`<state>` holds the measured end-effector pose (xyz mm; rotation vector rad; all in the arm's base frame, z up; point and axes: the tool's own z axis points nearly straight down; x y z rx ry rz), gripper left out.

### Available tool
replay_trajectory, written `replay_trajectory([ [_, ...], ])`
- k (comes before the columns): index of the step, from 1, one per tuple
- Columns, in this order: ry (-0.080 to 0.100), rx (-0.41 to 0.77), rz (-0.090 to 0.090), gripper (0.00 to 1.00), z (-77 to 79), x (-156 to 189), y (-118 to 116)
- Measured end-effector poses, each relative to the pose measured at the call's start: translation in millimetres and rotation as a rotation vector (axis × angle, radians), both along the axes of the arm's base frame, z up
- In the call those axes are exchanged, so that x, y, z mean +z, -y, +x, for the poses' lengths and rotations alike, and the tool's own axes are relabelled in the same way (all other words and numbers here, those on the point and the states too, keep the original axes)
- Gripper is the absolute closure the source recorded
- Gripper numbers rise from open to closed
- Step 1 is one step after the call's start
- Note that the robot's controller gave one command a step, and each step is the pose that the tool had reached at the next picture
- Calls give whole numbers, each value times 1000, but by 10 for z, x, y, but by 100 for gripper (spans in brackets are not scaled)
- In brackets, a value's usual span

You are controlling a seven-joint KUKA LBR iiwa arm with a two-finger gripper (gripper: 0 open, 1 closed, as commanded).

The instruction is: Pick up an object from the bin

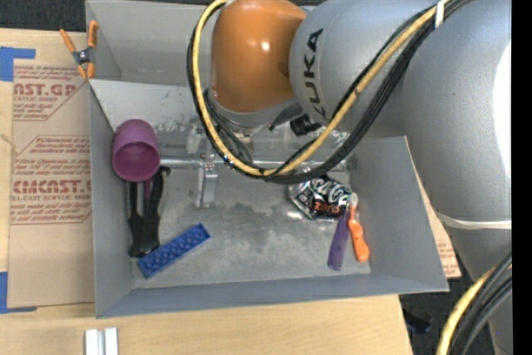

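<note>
A purple cup (135,150) lay on its side by the left wall of the bin (249,262), with its open mouth turned toward the front. Just below it lay a long black tool (143,216), touching the cup and pointing to the front. A flat blue block (173,250) with little bumps lay slanted at the tool's end, near the front left corner. Over on the right sat a crumpled wrapper (320,198), black, white and red. Right beside it lay a thin purple stick (339,241) and a thin orange stick (357,235), close together.
</note>
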<state>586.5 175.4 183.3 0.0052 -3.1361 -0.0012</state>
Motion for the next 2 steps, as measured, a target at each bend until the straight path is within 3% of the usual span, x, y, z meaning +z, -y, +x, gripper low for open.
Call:
replay_trajectory([
  [1, 7, -2, 1, 0, 17, 52, 10],
  [2, 9, 247, 2, 0, -574, -314, -160],
])
